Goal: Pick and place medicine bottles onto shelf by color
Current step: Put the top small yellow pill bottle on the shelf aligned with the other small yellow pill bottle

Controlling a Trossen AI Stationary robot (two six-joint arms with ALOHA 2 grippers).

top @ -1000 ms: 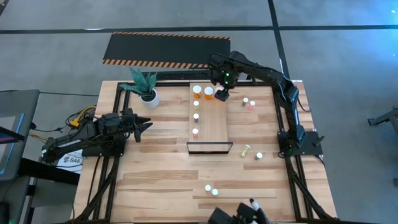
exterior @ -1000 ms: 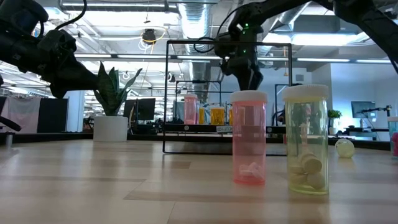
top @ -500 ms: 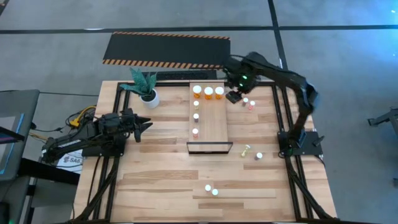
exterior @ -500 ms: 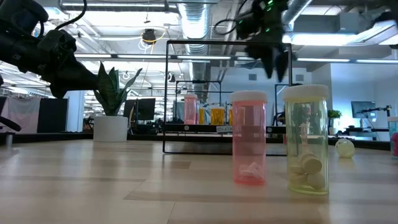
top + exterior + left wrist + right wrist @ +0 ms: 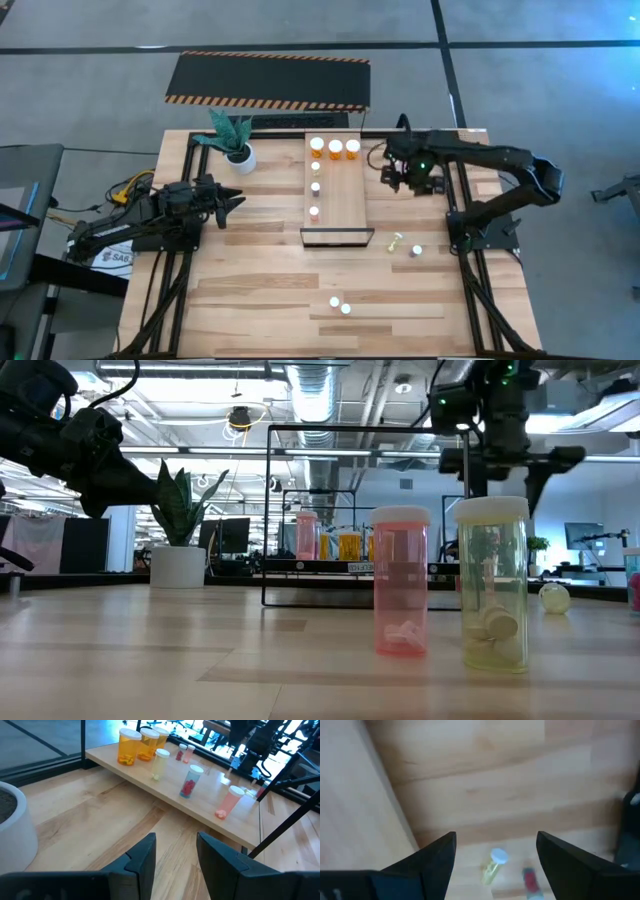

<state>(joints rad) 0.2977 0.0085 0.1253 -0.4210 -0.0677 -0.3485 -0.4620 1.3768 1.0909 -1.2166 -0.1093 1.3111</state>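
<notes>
The shelf [image 5: 338, 200] carries three orange medicine bottles [image 5: 335, 148] standing at its far end and three smaller ones [image 5: 315, 187] in a row along its left side. My right gripper [image 5: 398, 176] hangs open, pointing down, over the table just right of the shelf, with nothing between its fingers [image 5: 440, 855]. Below it, a yellowish bottle [image 5: 492, 865] lies on its side beside a red one [image 5: 531, 880]. My left gripper [image 5: 232, 198] waits open at the table's left, pointing at the shelf [image 5: 200, 800].
A pink bottle [image 5: 400, 580] and a yellowish bottle [image 5: 492, 585] stand near the table's front edge. A potted plant [image 5: 238, 148] stands left of the shelf's far end. The black mat with striped edges [image 5: 268, 80] lies beyond the table.
My right gripper has come away from the orange bottles at the shelf's far end, swung toward the table's right and near edges, and rolled about its own axis while still pointing down. The third orange bottle, earlier under the gripper, now shows standing on the shelf.
</notes>
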